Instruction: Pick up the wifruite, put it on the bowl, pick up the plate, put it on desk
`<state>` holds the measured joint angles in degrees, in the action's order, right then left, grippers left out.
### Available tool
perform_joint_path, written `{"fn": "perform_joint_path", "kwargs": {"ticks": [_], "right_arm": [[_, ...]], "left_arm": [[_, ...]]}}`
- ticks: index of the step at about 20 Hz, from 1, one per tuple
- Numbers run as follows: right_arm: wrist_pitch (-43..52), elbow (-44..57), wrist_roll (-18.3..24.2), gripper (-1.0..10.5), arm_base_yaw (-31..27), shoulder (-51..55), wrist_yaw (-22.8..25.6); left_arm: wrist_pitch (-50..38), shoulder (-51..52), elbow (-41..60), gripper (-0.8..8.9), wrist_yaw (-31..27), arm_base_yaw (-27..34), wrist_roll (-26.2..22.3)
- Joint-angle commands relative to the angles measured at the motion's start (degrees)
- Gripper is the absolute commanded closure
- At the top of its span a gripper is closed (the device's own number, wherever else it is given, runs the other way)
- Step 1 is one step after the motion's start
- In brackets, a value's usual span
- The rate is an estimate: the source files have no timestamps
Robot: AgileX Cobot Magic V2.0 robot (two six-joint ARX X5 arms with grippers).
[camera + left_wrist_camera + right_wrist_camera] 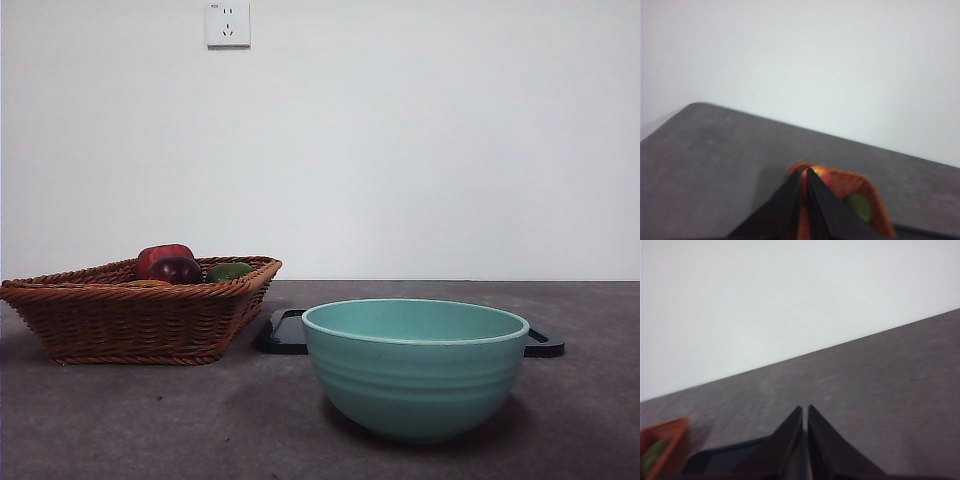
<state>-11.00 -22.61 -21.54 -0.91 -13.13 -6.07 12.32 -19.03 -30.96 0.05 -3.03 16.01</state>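
the wifruite cannot be made out for certain: in the front view the wicker basket (140, 310) shows a red apple (163, 256), a dark red-purple fruit (176, 270) and a green fruit (230, 271), with only a thin orange-brown sliver at the rim, so the small fruit probably lies low inside, hidden by the wall. the mint-teal bowl (415, 368) stands empty on the grey tabletop (150, 420), to the basket's side and nearer the camera, with a black plate (285, 335) flat behind it. neither arm shows in the front view. the left gripper (805, 172) is held high and level, short of the basket, with its jaws closed and empty, tips pointing toward the wall. the right gripper (805, 410), jaws also pressed together, is held high and level, short of the plate, the basket off to one side. so the left arm is nearer the fruit, which lies below and just ahead of its jaws; they must open before descending.
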Motion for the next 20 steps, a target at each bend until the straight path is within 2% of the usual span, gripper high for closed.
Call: {"fn": "perform_joint_path", "kwargs": {"ticks": [1,5,10,14,18,20], "right_arm": [[-1.7,-4.7,-1.0,9.4,0.8,-3.0,-1.6],[-7.8,-11.8,-0.9,9.4,1.9,-8.1,-2.8],[-12.9,-19.1,1.3,9.4,3.5,-13.6,-8.1],[-15.8,-23.6,1.5,9.4,5.5,-16.7,-11.6],[-18.7,-27.0,4.9,9.4,8.0,-18.9,-15.2],[-20.3,-28.3,7.1,9.4,9.1,-19.7,-16.6]], "left_arm": [[0.2,-3.1,-5.0,7.98,2.9,-0.1,0.5],[0.8,-7.0,-10.6,7.98,6.4,-0.9,1.9],[2.2,-9.9,-15.3,7.98,11.6,-2.8,3.9],[3.6,-11.5,-17.4,7.98,15.1,-4.8,4.4],[5.8,-12.8,-19.3,7.98,19.7,-7.7,4.0],[6.7,-13.5,-20.0,7.98,19.7,-9.5,3.6]]}}
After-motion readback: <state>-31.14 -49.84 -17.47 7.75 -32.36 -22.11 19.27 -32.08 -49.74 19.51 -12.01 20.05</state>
